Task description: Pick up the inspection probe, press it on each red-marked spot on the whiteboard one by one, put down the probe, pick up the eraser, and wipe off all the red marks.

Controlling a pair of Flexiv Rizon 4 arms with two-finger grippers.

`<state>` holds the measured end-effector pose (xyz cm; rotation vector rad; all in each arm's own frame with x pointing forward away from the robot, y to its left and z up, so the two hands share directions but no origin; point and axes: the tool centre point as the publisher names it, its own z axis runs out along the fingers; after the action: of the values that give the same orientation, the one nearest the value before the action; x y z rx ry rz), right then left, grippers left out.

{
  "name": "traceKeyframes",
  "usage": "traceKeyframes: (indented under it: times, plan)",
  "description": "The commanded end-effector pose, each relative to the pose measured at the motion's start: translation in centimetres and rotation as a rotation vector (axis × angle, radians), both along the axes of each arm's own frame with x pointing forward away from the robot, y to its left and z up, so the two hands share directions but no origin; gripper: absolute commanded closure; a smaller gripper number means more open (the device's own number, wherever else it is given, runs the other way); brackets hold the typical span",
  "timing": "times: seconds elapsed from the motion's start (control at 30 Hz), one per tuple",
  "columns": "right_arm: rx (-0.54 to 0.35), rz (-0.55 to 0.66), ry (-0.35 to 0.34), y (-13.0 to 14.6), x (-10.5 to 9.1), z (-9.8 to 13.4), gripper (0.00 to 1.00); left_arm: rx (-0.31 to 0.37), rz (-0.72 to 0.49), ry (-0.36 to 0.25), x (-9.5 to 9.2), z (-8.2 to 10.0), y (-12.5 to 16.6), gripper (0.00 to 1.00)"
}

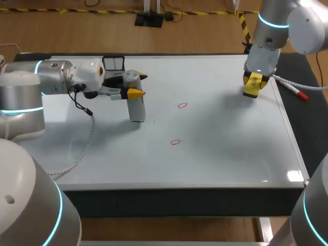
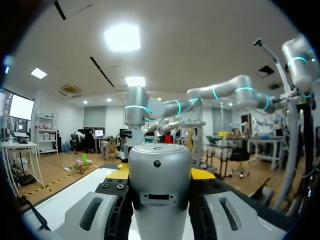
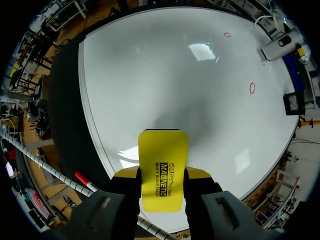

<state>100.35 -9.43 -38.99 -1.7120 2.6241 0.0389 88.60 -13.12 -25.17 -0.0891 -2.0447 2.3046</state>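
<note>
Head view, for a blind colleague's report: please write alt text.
The left gripper holds the silver probe upright above the whiteboard, while the right gripper holds the yellow eraser over its far right corner. Two red marks lie between them.

I see the probe (image 1: 136,105), a grey round tube. It stands straight up between the two fingers of my left pincer (image 1: 138,85), which squeeze it near its top. Its foot looks to be a little above the whiteboard (image 1: 220,154). A small red ring (image 1: 182,105) is drawn on the board near the left pincer's tips. A second red ring (image 1: 175,142) lies a bit farther from it. The yellow eraser (image 1: 252,87) is flat and is pinched in my right pincer (image 1: 254,82), well apart from both rings.
</note>
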Motion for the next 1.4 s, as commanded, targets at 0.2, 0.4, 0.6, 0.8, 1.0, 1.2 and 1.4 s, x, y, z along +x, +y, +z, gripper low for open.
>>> traceKeyframes:
  times: [0.2, 0.4, 0.6, 0.8, 1.0, 1.2, 1.4]
  plan:
    - [-0.004, 0.002, -0.001, -0.1, 0.0, 0.1, 1.0, -0.015, -0.024, -0.019, 0.6, -1.0, -0.3, 1.0]
    - [-0.004, 0.002, -0.001, -0.1, 0.0, 0.1, 1.0, -0.012, -0.038, -0.016, 0.7, -1.3, -0.5, 1.0]
    - [-0.004, 0.002, -0.001, -0.1, 0.0, 0.1, 1.0, -0.01, -0.038, -0.009, 0.8, -1.7, -0.6, 1.0]
    - [-0.004, 0.002, -0.001, -0.1, 0.0, 0.1, 1.0, 0.001, -0.044, 0.0, 0.8, -1.9, -0.8, 1.0]
    - [-0.004, 0.002, -0.001, -0.1, 0.0, 0.1, 1.0, 0.003, -0.047, 0.005, 0.8, -2.0, -0.8, 1.0]
    - [-0.004, 0.002, -0.001, -0.1, 0.0, 0.1, 1.0, 0.001, -0.047, 0.005, 0.9, -2.0, -0.8, 1.0]
    - [-0.004, 0.002, -0.001, -0.1, 0.0, 0.1, 1.0, 0.003, -0.042, -0.003, 0.9, -1.8, -0.9, 1.0]
